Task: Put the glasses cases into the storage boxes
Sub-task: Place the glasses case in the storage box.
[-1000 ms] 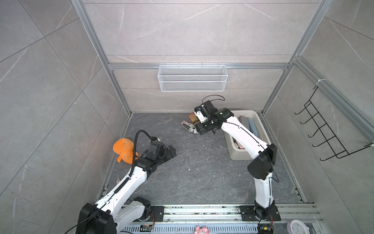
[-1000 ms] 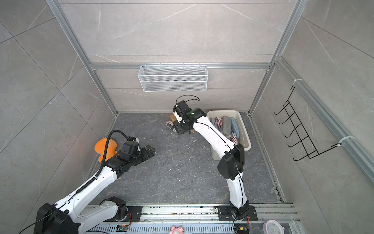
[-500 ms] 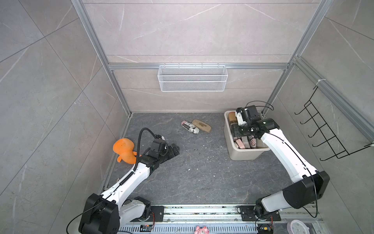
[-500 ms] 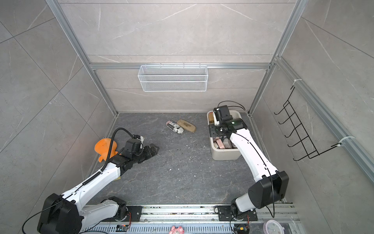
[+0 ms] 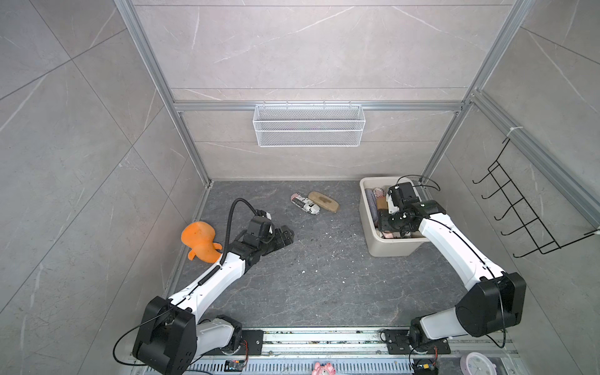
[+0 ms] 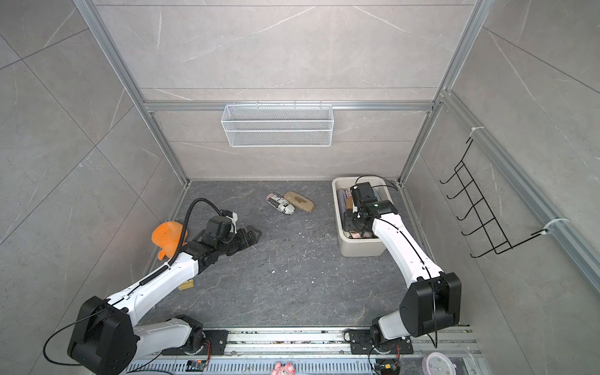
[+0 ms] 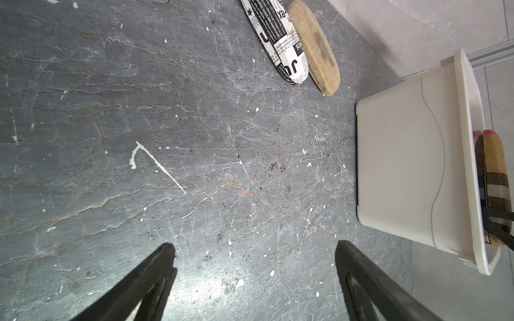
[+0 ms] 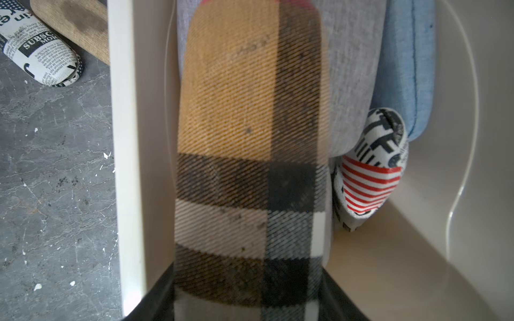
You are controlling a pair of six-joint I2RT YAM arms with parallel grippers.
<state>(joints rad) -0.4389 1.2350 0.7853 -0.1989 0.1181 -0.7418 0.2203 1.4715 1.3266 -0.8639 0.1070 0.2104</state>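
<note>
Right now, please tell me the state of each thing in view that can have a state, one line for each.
Cream-white plastic storage tub: upright, partly filled with cases.
Brown plaid glasses case: between the right gripper jaws, inside the tub.
Newspaper-print glasses case: lying on the floor, outside the tub.
Tan fabric glasses case: lying on the floor beside it.
Left gripper: open, empty.
Orange plush toy: lying on the floor.

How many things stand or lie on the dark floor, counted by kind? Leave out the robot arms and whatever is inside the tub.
Glasses cases: 2 (newspaper-print case, tan case)
Tub: 1
Orange plush toy: 1
Small tan thing, half hidden, kind unclear: 1
Total: 5
</note>
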